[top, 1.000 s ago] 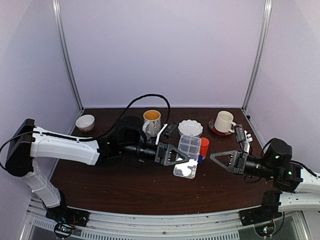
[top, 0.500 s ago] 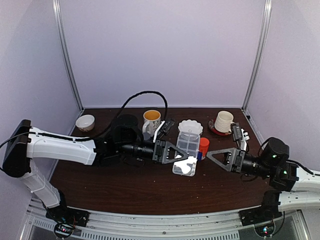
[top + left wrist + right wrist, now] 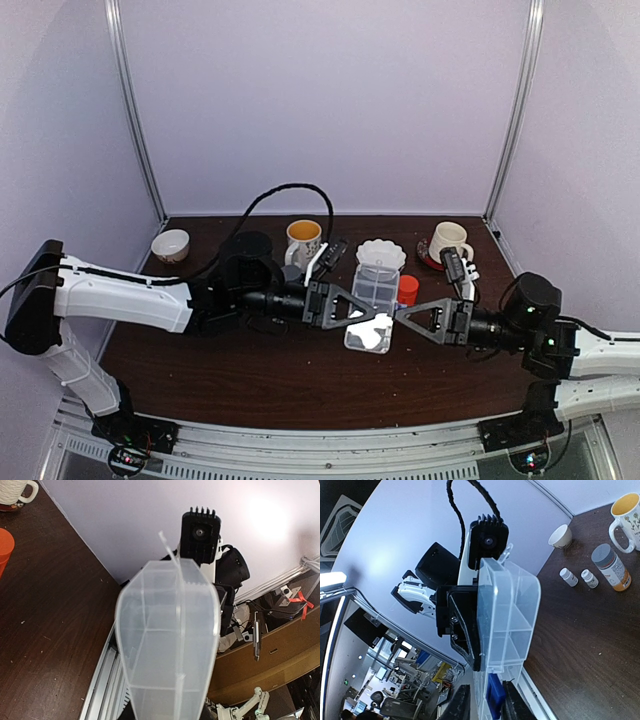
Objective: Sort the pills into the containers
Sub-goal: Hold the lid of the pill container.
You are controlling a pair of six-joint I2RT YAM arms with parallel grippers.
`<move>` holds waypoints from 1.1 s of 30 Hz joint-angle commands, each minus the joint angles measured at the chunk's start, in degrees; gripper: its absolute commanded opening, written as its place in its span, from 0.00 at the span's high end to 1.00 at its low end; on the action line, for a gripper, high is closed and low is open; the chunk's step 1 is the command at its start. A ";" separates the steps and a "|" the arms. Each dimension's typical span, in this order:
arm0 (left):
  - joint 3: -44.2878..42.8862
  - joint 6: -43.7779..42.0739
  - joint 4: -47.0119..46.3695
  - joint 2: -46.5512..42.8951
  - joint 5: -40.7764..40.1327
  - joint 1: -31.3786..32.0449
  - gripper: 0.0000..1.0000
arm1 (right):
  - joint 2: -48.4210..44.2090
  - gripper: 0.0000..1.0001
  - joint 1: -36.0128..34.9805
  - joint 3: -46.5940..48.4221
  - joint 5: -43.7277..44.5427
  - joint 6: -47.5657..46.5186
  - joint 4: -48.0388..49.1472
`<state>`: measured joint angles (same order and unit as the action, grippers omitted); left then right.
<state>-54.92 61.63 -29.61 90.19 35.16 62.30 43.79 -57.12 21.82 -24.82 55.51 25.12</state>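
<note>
**Both pincers meet at the pill box**

The left pincer is clenched on the clear pill box. In the right wrist view its black jaws clamp one long side. Its arm stretches in from 9 o'clock and holds the box up off the dark tabletop, near the middle.

The right pincer lies in from 4 o'clock at the right side of the same box. Its fingers stand at that side, with a blue piece between them. I cannot tell whether they press on the plastic or stand free.

The compartments show as clear cells split by thin walls. Any pills in them are too small to make out.

- **3 o'clock, just beside the box:** an orange-red cylinder.
- **12 o'clock:** a white scalloped dish.
- **10 o'clock:** a mug with a yellow inside.
- **2 o'clock:** a white mug on a red saucer.
- **Far off at 10 o'clock:** a small bowl by the left wall.

The right wrist view also shows an orange bottle with a grey cap and two small white bottles on the tabletop.
</note>
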 commanded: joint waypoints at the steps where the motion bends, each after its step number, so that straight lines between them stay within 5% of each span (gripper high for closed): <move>1: 1.56 0.17 -3.75 -1.31 0.57 -0.10 0.79 | -1.30 0.80 0.17 0.51 -0.90 -0.22 3.07; 10: 2.12 -0.08 -4.41 0.27 0.41 -0.19 0.60 | -0.98 1.00 0.17 -0.03 1.63 -0.97 -0.97; 17: 4.53 0.21 -6.51 1.52 -1.69 -0.55 0.51 | 2.08 1.00 0.12 -1.28 3.00 -0.95 -2.48; 20: 6.42 1.27 -9.32 3.05 -1.78 -1.03 0.51 | 5.03 1.00 0.17 -3.38 2.55 0.25 2.45; 25: 10.86 2.96 -15.91 5.93 -2.59 -1.86 0.35 | 10.53 1.00 0.17 -6.07 3.04 0.84 7.80; 33: 13.90 1.81 -16.04 11.98 -4.53 -2.67 0.33 | 25.46 1.00 0.16 -7.32 1.90 1.57 19.08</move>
<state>-42.13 63.96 -40.95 100.27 32.18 60.12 63.44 -57.12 15.22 -22.94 56.05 34.65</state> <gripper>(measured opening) 0.664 0.021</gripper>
